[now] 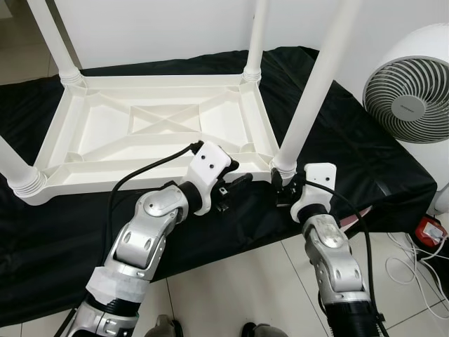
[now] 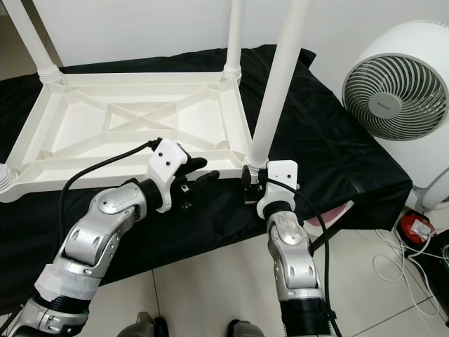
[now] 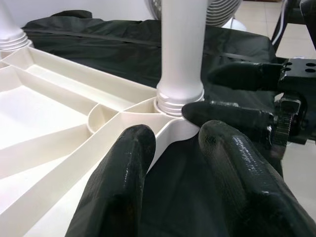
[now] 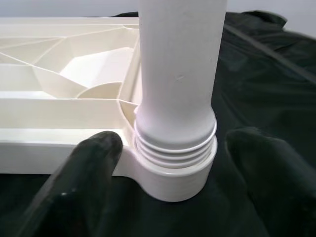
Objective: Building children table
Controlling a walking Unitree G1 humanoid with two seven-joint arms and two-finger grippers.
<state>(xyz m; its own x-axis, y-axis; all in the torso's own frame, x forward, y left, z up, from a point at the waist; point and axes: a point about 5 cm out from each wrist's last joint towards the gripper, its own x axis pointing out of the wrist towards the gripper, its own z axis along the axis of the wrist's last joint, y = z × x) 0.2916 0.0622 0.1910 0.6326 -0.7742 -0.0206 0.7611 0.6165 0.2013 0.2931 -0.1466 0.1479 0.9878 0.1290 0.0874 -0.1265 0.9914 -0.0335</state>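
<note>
A: Where does the leg stand?

B: The white table leg (image 1: 309,105) sits in the corner socket (image 4: 174,173) at five o'clock of the upturned children's table (image 1: 151,130), threads showing.

A: The grippers?

B: The right gripper (image 4: 173,163) has its fingers spread around the threaded collar; the left gripper (image 3: 173,163), fingers parted, straddles the frame rim. Best steady the frame and twist the leg squarely.

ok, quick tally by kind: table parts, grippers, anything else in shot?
Table legs in their corner sockets: 4, e.g. near-right leg
Tabletop, upside down: 1
Grippers: 2, left gripper and right gripper, its fingers either side of the near-right leg's base
Black cloth: 1
Fan: 1
Total: 9
</note>
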